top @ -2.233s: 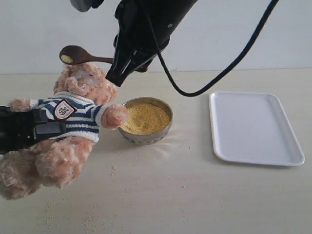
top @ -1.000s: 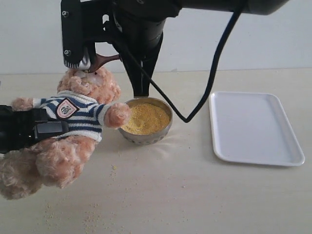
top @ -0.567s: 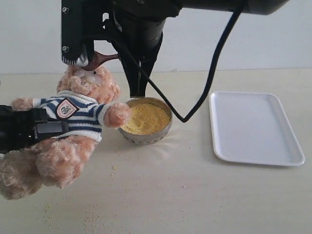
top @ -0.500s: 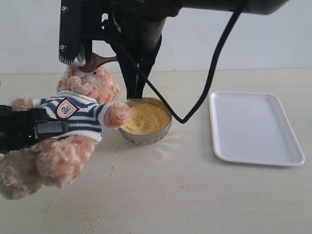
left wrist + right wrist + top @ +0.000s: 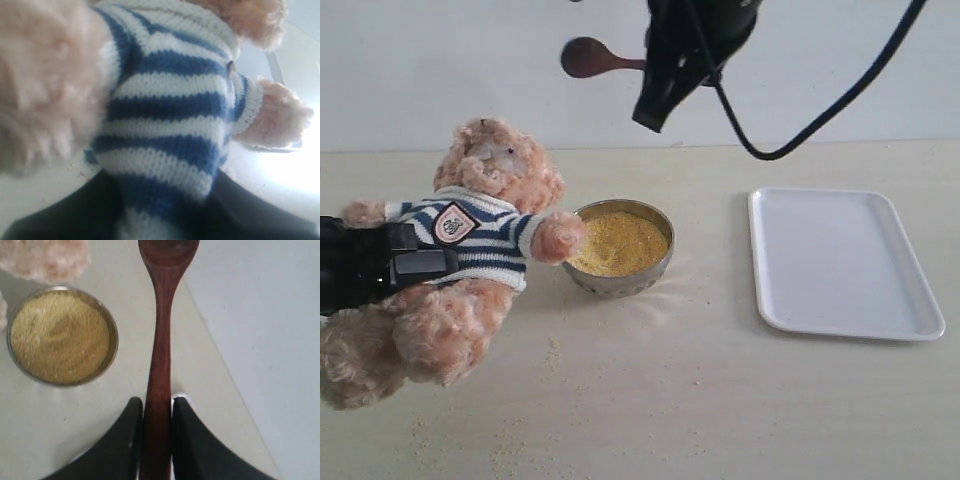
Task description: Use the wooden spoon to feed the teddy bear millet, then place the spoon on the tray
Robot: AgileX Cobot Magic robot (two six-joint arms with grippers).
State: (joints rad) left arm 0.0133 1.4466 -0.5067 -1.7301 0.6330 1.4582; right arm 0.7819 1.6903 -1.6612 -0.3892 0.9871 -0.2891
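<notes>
Higher than the tray [image 5: 840,262] and off toward the teddy bear [image 5: 480,232], the right gripper [image 5: 157,402] clamps the handle of the wooden spoon [image 5: 588,57], held level, its oval end pointing away from the tray.

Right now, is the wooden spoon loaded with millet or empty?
Empty, as far as visible: the wooden spoon shows a bare dark bowl, no yellow grain; its tip is cropped.
</notes>
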